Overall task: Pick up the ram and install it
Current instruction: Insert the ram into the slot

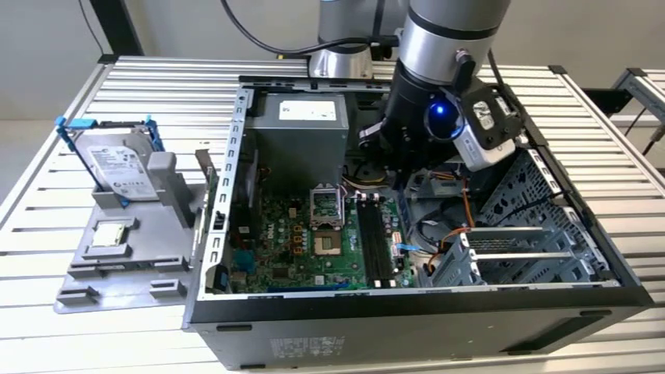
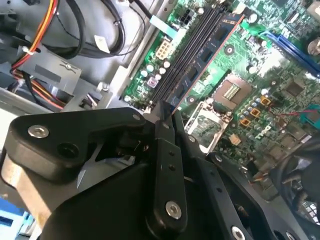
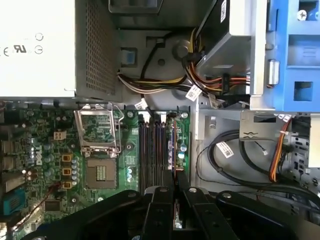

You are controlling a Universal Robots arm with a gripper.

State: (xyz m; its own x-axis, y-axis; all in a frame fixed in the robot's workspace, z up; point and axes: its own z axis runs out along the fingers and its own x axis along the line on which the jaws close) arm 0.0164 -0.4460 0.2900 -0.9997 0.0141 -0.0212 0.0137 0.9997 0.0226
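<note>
install step in hand: the jaws pinch the ram (image 2: 205,57) edge-on, seemingly lined up in a slot beside the empty memory slots (image 3: 151,150), and seating it calls for a straight, even press.

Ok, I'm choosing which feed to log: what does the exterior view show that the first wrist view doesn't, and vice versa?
Exterior view: the silver hard drive standing on the grey stand outside the case. First wrist view: the gripper closed on the ram at the memory slots. Both: the CPU socket and power supply.
</note>
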